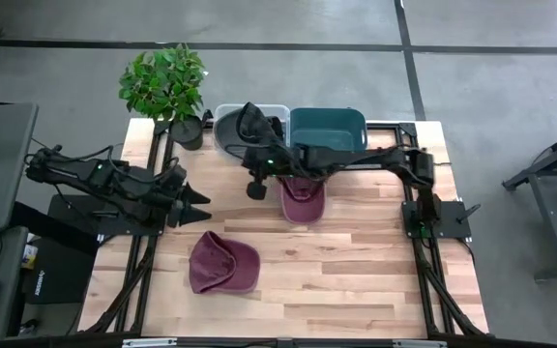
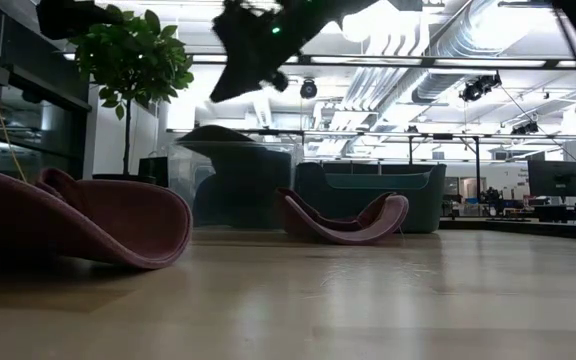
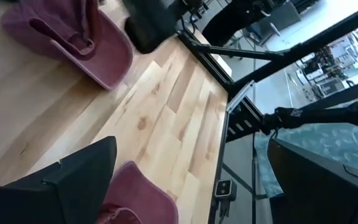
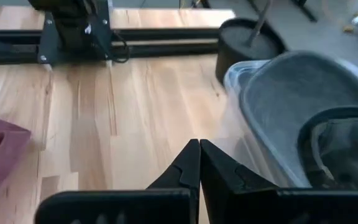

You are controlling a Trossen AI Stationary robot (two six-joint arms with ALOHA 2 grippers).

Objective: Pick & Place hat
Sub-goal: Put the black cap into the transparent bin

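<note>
Right now, as judged from the views:
Hats on table: one maroon hat (image 1: 223,264) lies at about 7 o'clock from the table's middle; a second maroon hat (image 1: 302,198) lies near the centre, just in front of the bins.
Bins: a clear bin (image 1: 243,127) at 12 o'clock already holds a grey hat (image 4: 303,106); a teal bin (image 1: 328,128) stands beside it.
Right gripper (image 4: 197,163): fingertips pressed together, holding nothing, hanging beside the clear bin's rim.
Left gripper (image 1: 197,204): parked at 9 o'clock, fingers spread, empty, well above the table, just beyond the near hat.
Step in hand: probably going for the next hat, the central one being closest to the right arm.
Doing it well: spread the fingers before descending, straddle the upturned brim, close on one fabric layer firmly, then lift clear of the bin wall.
Risk: soft fabric may fold or slip.
</note>
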